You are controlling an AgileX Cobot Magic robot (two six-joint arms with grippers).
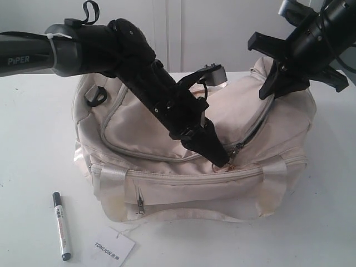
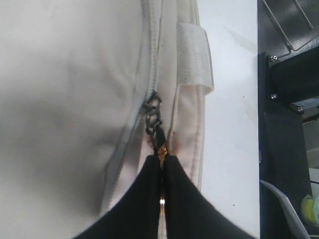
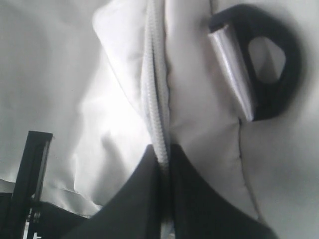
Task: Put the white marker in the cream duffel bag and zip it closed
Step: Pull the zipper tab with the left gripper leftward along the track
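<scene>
White marker (image 1: 61, 226) lying on the bench (image 1: 33, 167) near the cream duffel bag (image 1: 128, 125), beside a hang tag (image 1: 113, 246), left gripper (image 2: 162, 160) pinched closed on the zip pull (image 2: 154, 117), right gripper (image 3: 162, 154) clamped tight on the bag's zip seam by a black D-ring (image 3: 286, 74)

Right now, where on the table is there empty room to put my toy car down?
Bare white table lies left of the cream fabric duffel bag, behind the slim white marker, and in front of the bag, right of the white paper tag. Crowded: over the bag, where the left claw and right claw pinch its zip.
</scene>
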